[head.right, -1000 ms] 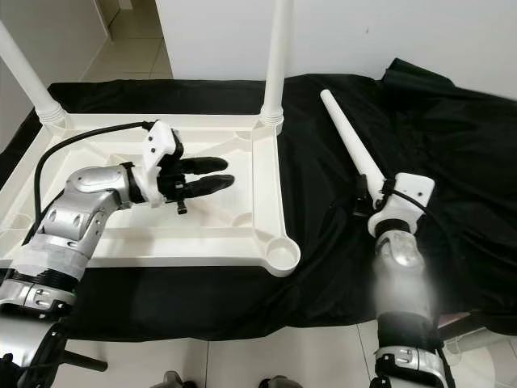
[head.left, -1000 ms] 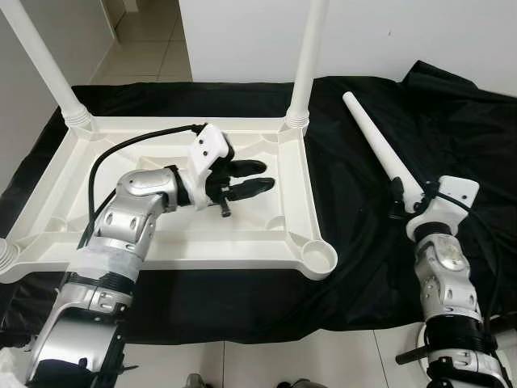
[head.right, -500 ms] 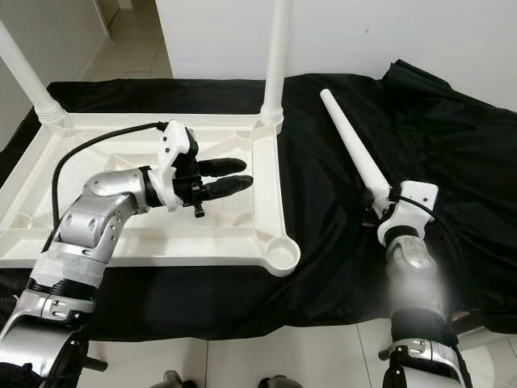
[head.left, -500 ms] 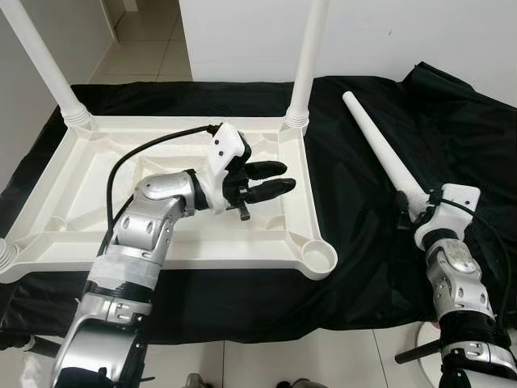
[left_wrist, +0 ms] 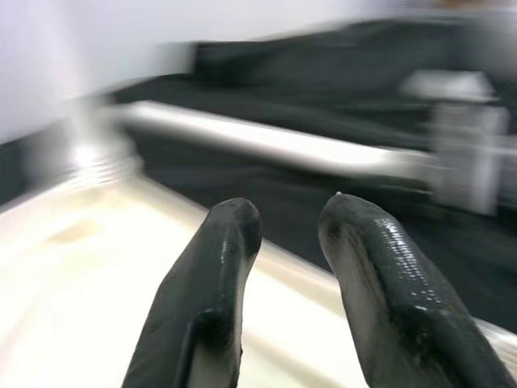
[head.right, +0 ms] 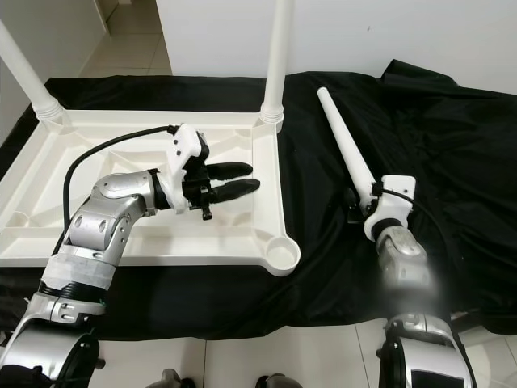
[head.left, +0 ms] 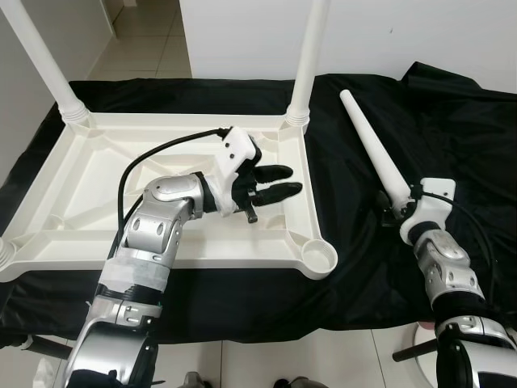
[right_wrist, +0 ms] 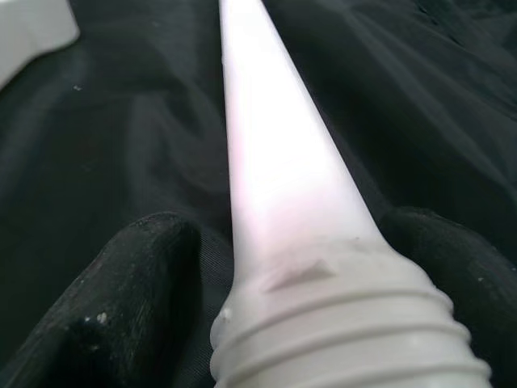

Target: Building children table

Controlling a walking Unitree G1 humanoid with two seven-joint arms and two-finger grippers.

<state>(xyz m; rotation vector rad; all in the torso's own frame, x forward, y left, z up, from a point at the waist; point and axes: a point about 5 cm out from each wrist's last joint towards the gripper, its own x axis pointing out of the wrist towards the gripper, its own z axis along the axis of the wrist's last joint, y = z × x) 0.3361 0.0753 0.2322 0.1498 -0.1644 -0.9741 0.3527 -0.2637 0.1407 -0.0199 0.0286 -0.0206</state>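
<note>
We are partway through fitting legs to the tabletop (head.left: 48,190), which lies upside down on a black cloth (head.left: 452,129). Legs stand in its two far corners, a third shows at the near left corner, and the near right socket (head.left: 320,258) is open.

The loose leg (head.left: 373,145) lies on the cloth, to the right of the tabletop and apart from it. Our right gripper (right_wrist: 266,267) is at the leg's threaded thick end, one finger on each side; in the right wrist view the fingers (right_wrist: 121,283) flank the collar, spread, with cloth showing between finger and leg, so we judge the grasp not yet closed. Our left gripper (head.left: 279,183) hovers over the tray's right part, fingers slightly parted and empty, pointing toward the loose leg.

Next, as we see it, the right fingers must close on the collar, lift the leg, and bring its threaded end to the open socket, while the left arm steadies or takes over.

We can read no brand, label or writing anywhere
</note>
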